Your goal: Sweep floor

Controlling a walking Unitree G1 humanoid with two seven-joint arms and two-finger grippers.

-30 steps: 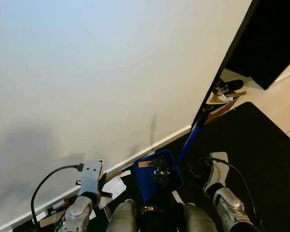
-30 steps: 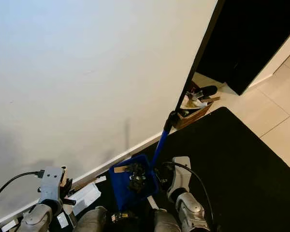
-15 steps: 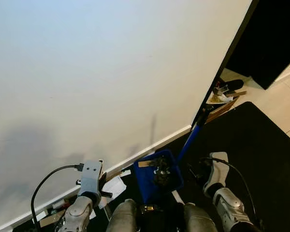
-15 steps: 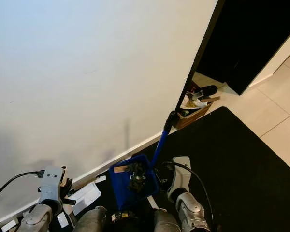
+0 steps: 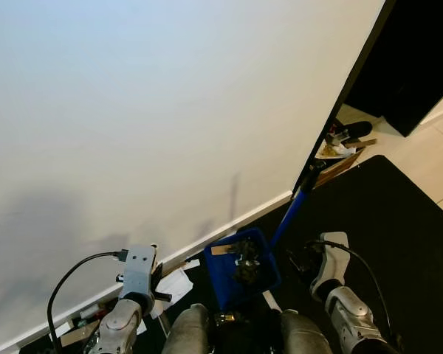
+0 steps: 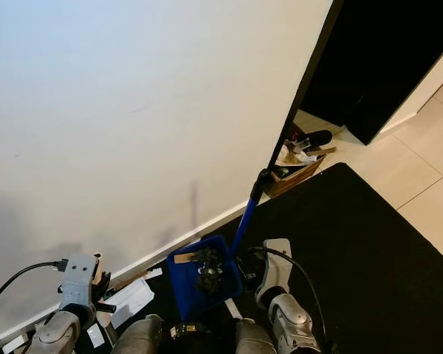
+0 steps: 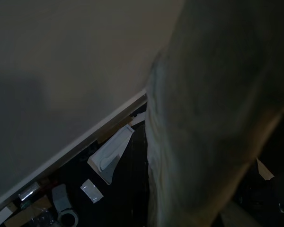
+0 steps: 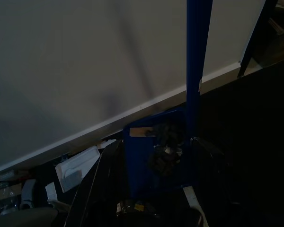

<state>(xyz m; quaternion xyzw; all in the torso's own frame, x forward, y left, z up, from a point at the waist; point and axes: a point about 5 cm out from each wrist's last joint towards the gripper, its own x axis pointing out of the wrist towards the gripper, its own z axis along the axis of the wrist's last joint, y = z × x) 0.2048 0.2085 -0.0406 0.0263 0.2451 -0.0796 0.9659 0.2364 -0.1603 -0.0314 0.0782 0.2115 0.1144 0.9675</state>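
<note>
Just left of the right end effector [image 5: 308,259], whose finger state I cannot tell, stands the blue plastic long-handled dustpan [image 5: 240,269] holding dark debris, its handle leaning up toward the white wall [image 5: 155,110], nearer this arm.
</note>
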